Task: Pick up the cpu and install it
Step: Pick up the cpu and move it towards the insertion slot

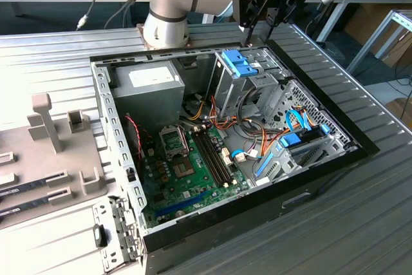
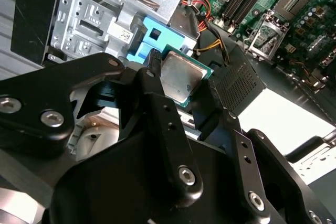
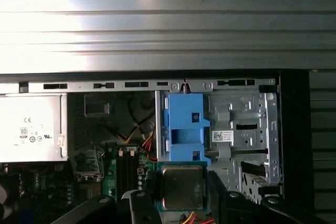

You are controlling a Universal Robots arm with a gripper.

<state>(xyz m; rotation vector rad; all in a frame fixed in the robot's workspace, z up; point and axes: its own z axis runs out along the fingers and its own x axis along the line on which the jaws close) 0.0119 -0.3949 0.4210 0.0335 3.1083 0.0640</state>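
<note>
In the middle of the second wrist view, closest to the camera, the gripper (image 2: pixel 184 82) is holding its black fingers (image 2: pixel 157 114) closed on the cpu (image 2: pixel 179 77), pinching it by two opposite edges. The chip's silvery top and thin green rim are facing the lens. At the bottom centre of the first wrist view, the cpu (image 3: pixel 182 186) is sitting flat between the same fingers (image 3: pixel 140 205). Just beyond it, a blue drive bracket (image 3: pixel 181 129) and a grey drive cage (image 3: pixel 241 129) are lying under the chip. Farther off, at the upper right of the second wrist view, the socket (image 2: pixel 266 38) is waiting well apart from the chip and looks unoccupied. At the top centre of the exterior view, the gripper (image 1: pixel 261 29) is hanging over the far edge of the computer case (image 1: pixel 106 114) on the ribbed desk (image 1: pixel 360 210). So the pick-up looks done, while seating the chip in the socket is not yet done.
</note>
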